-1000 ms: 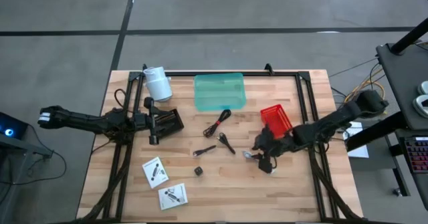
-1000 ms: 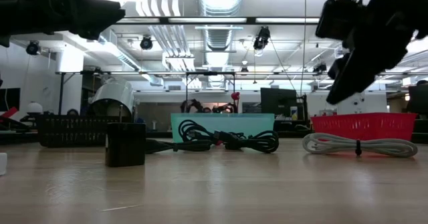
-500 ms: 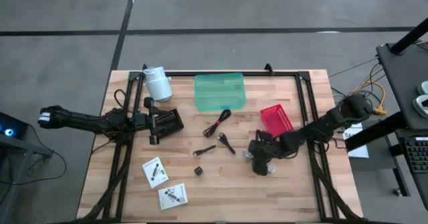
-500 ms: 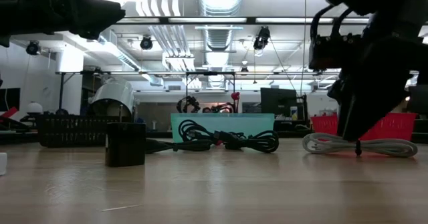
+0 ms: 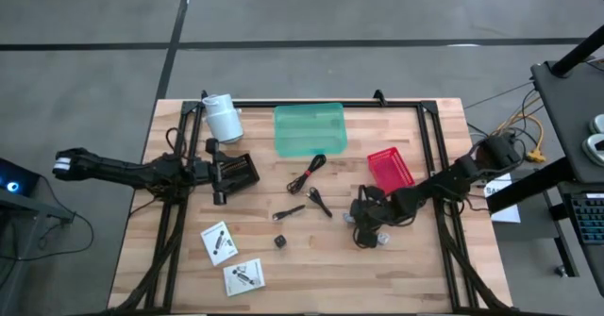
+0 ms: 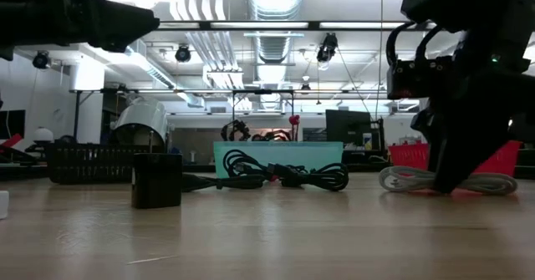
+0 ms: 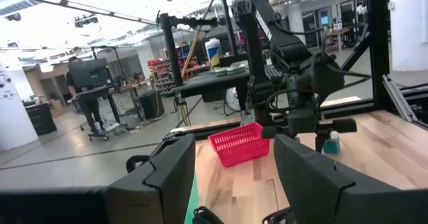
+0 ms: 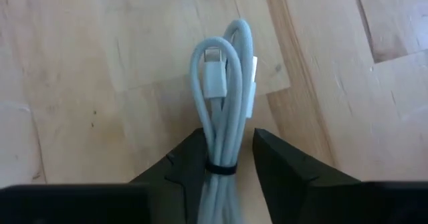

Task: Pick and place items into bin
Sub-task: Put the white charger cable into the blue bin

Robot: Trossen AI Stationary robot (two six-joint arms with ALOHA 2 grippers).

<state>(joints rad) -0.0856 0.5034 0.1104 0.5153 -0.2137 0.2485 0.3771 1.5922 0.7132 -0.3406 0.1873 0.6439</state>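
straddling the silvery-white cord [image 8: 224,93] on the bench [image 5: 425,259], my right tool [image 8: 227,158] has a finger on either side of the bundle at its black tie band, jaws drawn in narrow around it but, as far as i can see, not yet pinching. the cord lies flat on the wood just in front of the red basket [image 5: 390,168], well apart from the green bin [image 5: 310,129] at the back of the bench.

i judge the cord to be light, soft and limp: a few loops folded together and kept in shape only by that one band. taken by a free loop it would likely sag, swing or slide out, and the smooth jacket looks slippery. the banded middle, where all strands sit tight together, seems the best place to hold, and that is where my fingers stand. a firm but modest squeeze should do; nothing here looks fragile except perhaps the small white plug [image 8: 215,82] at the loop end, which i would keep clear of the fingers.

my left tool [image 5: 216,172] hangs over the left side of the bench near the black tray [image 5: 243,172], its jaws partly open and empty.

the thin black cable [image 5: 309,174], the short black cables [image 5: 304,206], a tiny cube [image 5: 279,241] and the two flat white packets [image 5: 218,242] lie loose on the bench.
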